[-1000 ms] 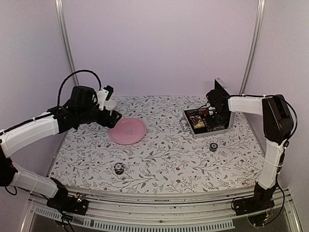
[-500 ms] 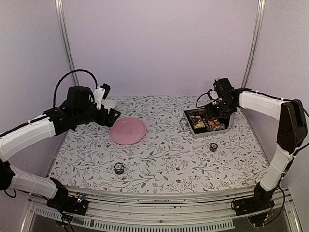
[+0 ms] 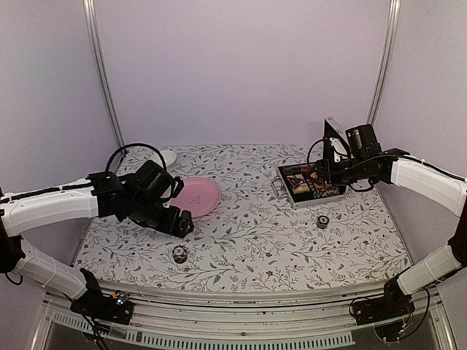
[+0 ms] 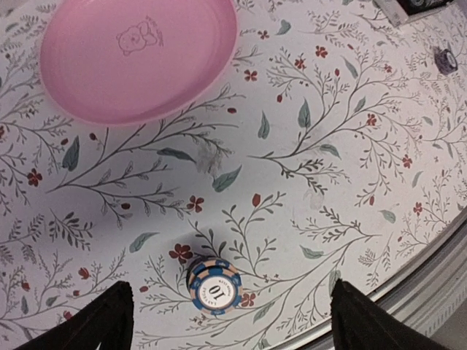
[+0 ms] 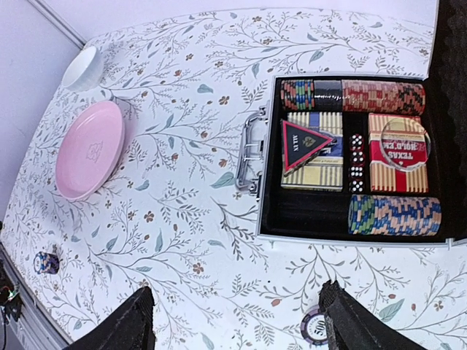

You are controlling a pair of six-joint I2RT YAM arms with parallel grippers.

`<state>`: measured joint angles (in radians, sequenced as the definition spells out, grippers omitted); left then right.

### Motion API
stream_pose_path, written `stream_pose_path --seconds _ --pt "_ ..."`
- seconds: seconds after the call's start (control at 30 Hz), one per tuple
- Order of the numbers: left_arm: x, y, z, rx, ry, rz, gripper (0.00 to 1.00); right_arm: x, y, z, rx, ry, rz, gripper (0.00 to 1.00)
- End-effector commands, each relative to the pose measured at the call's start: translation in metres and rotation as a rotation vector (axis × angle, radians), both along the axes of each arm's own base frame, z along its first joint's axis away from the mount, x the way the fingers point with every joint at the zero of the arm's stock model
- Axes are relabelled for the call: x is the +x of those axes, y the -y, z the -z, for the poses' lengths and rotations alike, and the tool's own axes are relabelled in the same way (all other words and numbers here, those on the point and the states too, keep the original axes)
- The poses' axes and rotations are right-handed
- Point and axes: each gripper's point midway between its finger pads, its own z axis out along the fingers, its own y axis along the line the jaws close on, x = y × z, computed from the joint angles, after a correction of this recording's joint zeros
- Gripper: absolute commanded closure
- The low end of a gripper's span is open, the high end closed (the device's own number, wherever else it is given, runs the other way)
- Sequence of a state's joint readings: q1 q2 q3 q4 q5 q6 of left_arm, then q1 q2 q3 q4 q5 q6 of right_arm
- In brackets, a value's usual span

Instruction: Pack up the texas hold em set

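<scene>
Lilac walls close in a table [image 3: 248,235] under a flowered cloth, and most of the packing looks done.

At the far right the metal case [image 5: 303,216] lies flat, with its lid [image 3: 334,135] propped upright along its right side so the lined tray can be reached from above. A pink plate [image 3: 195,197] sits left of centre and a small white bowl [image 3: 167,157] in the far left corner. Neither belongs to the set, so I judge they are meant to stay where they are.

Inside the case, chip rows [image 5: 354,95] fill the far slots and part of the near one. A red card deck [image 5: 398,152] and a second deck [image 5: 314,175] lie side by side in the middle. The black triangular marker [image 5: 303,144] rests on the second deck, and dice [image 5: 356,162] fill the narrow channel between the decks. The near slot's left part is bare, probably kept for what remains outside.

Two short stacks are loose. A blue-and-orange chip stack [image 4: 214,287] marked 10 stands near the front left edge, and a purple-grey stack [image 5: 315,327] stands on the cloth just in front of the case.

The left gripper [image 4: 230,306] hangs over the blue stack with its fingers spread wide and empty, a stance suited to straddling it. The right gripper [image 5: 237,306] is raised in front of the case, also spread and holding nothing, with the purple-grey stack close to one finger.
</scene>
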<state>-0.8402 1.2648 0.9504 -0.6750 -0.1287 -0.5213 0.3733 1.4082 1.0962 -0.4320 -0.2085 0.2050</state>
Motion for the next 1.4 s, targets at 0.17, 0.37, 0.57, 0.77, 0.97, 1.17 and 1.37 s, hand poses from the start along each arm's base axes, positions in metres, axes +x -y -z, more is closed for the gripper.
stream_pose_path --seconds 0.17,0.37,0.57,0.77,0.97,1.17,1.37 --pt "-0.032 0.006 0.057 0.047 -0.279 -0.013 0.05 -0.019 -0.013 -0.009 0.122 0.023 -0.041 0.19" --pt "-0.037 -0.003 0.084 0.132 -0.32 0.002 0.05 -0.024 -0.017 -0.003 0.153 0.007 -0.056 0.18" --pt "-0.037 -0.01 0.103 0.201 -0.335 0.008 0.14 -0.023 -0.022 0.003 0.171 -0.011 -0.064 0.18" --pt "-0.037 -0.014 0.111 0.226 -0.334 0.013 0.25 -0.021 -0.025 0.007 0.184 -0.024 -0.07 0.18" --pt "-0.033 -0.015 0.116 0.247 -0.32 0.017 0.27 -0.019 -0.028 0.01 0.192 -0.034 -0.071 0.18" --pt "-0.033 -0.016 0.122 0.266 -0.325 0.032 0.33 -0.017 -0.027 0.012 0.185 -0.038 -0.066 0.18" --pt "-0.033 -0.016 0.124 0.276 -0.328 0.041 0.4 -0.015 -0.028 0.013 0.184 -0.041 -0.069 0.18"
